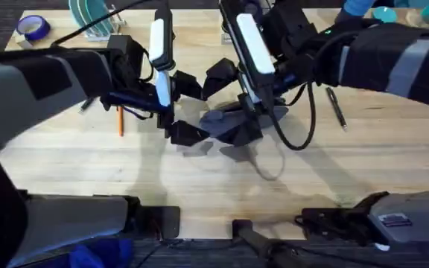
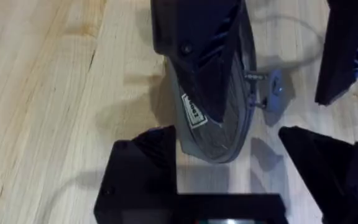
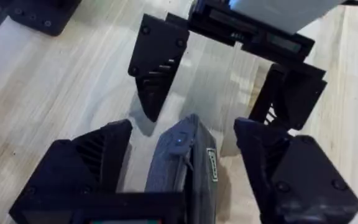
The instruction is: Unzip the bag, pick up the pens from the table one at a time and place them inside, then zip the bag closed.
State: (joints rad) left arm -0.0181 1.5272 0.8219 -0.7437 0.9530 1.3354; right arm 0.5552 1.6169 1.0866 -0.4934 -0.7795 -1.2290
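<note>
The grey-blue bag lies at the middle of the table, with both grippers over it from opposite ends. My left gripper is open and straddles one rounded end of the bag, without clamping it. A small zipper pull sticks out at the bag's side. My right gripper is open too, its fingers either side of the bag's same end with gaps showing. An orange pen lies left of the bag, and a dark pen lies to its right.
A blue tape roll and a teal object sit at the table's back left. Black cables loop from the right arm over the wood. Bare table stretches in front of the bag.
</note>
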